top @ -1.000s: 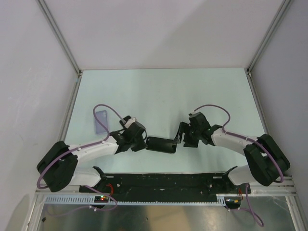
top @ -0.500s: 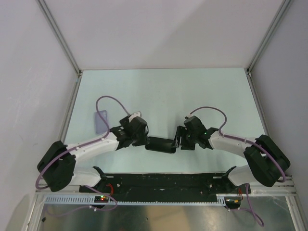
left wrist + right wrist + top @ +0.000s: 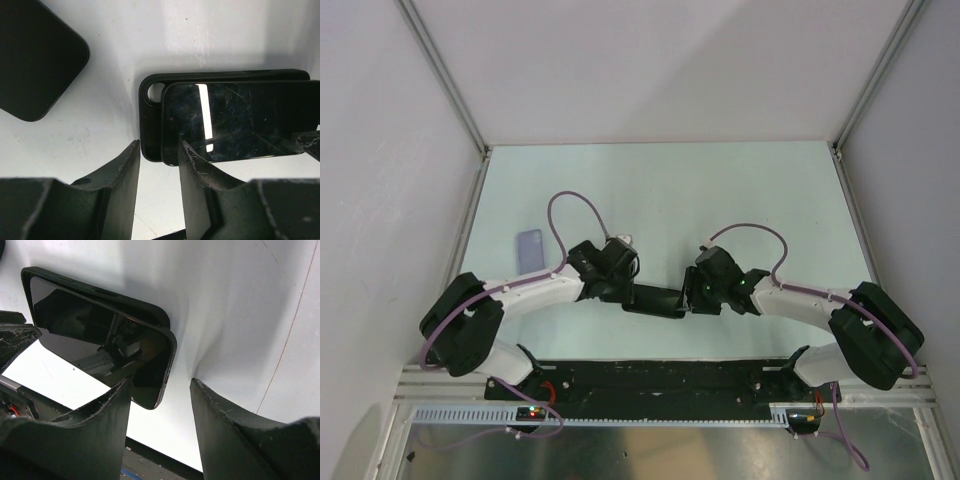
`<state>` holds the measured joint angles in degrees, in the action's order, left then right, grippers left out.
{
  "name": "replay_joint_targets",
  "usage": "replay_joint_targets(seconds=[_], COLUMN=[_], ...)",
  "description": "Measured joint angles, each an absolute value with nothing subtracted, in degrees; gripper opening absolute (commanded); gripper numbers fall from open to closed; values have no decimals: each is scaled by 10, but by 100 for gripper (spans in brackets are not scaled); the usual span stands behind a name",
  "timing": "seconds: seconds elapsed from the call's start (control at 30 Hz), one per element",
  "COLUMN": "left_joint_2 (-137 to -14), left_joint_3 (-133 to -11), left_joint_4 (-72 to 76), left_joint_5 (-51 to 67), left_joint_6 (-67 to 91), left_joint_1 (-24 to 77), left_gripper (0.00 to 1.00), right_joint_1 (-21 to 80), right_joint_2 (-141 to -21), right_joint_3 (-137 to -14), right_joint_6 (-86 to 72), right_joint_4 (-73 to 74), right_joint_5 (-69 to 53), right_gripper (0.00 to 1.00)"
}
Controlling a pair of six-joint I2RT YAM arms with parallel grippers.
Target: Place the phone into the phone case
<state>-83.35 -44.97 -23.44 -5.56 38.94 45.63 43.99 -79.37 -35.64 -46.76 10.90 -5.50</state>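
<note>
Left wrist: phone (image 3: 225, 120) lying offset on case (image 3: 150, 125), on counter (image 3: 200, 40).
Left hand (image 3: 159, 150), right hand (image 3: 160, 385) spread at either end, pinching nothing. Slick stiff glass, so probably grab side edges.

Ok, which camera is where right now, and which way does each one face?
Top: fixed above and behind the arms, looking down at the table; both arms show, meeting at the phone.
Left wrist: on the left arm, looking past the left hand at one end of the phone lying on the case.
Right wrist: on the right arm, looking past the right hand at the other end.
Shared: both wrist views show the phone offset on the case.
</note>
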Motion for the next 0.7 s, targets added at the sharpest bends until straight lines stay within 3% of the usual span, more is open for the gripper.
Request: replay_joint_targets(seconds=[0.7], left_joint_2=[-819], left_joint_3=[-432], left_joint_4=[-246], left_joint_5=[-8], left_joint_6=[370], left_joint_1=[448], left_gripper=[42], right_joint_1=[461], right_joint_2=[-793], right_joint_3=[-356], right_joint_6=[-470], right_joint_4=[103], right_joint_5=[-30], right_gripper=[48])
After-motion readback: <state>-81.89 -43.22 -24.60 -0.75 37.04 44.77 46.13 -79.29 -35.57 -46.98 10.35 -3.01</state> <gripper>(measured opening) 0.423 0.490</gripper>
